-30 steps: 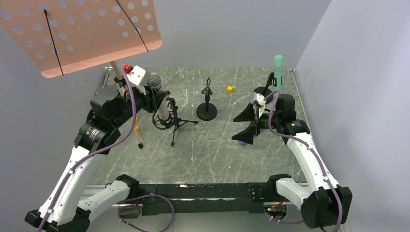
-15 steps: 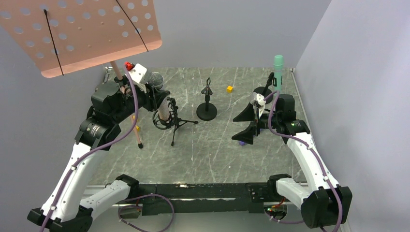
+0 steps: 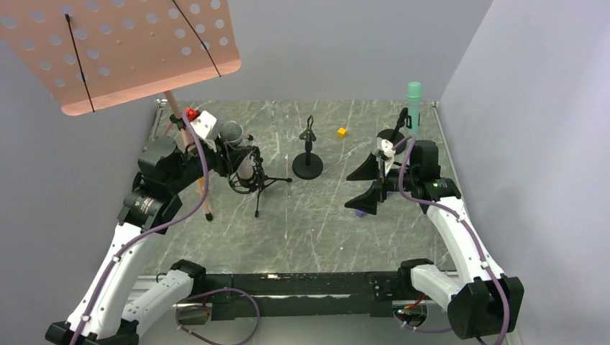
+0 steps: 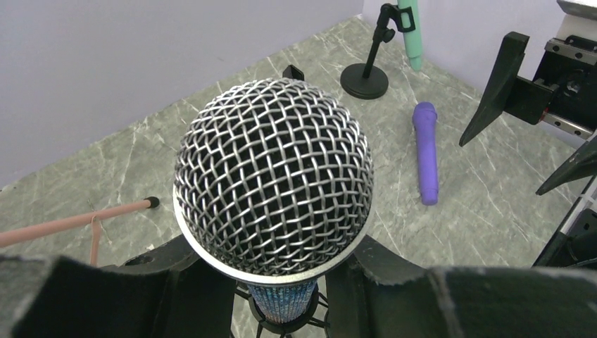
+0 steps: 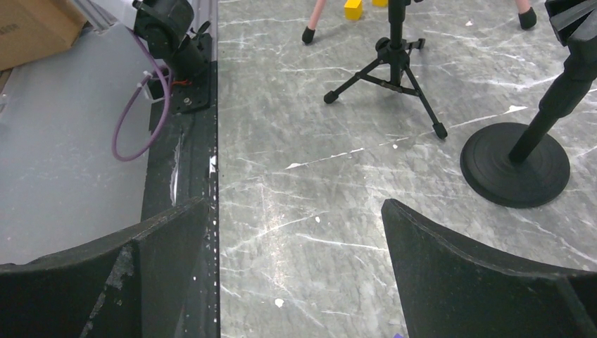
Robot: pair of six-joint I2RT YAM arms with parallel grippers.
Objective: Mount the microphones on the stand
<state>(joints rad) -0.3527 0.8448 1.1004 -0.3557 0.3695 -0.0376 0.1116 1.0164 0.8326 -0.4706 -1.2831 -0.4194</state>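
Note:
My left gripper (image 3: 237, 153) is shut on the glittery grey-brown microphone (image 4: 273, 176) just under its silver mesh head. It holds the microphone upright with the lower body inside the ring of the black tripod stand (image 3: 256, 181). The teal-green microphone (image 3: 413, 99) sits clipped in the round-base stand at the back right and also shows in the left wrist view (image 4: 412, 35). The purple microphone (image 4: 426, 151) lies flat on the table under my right gripper (image 3: 368, 188), which is open and empty. Only its tip shows in the top view (image 3: 357, 212).
An empty round-base stand (image 3: 308, 157) stands mid-table and also shows in the right wrist view (image 5: 517, 160). A pink music stand (image 3: 122, 50) overhangs the back left, with one leg (image 3: 205, 205) beside my left arm. A small yellow cube (image 3: 342, 132) lies at the back.
My left gripper has moved down and a little right with the glittery microphone, lowering it into the tripod stand's ring. The right arm has not moved.

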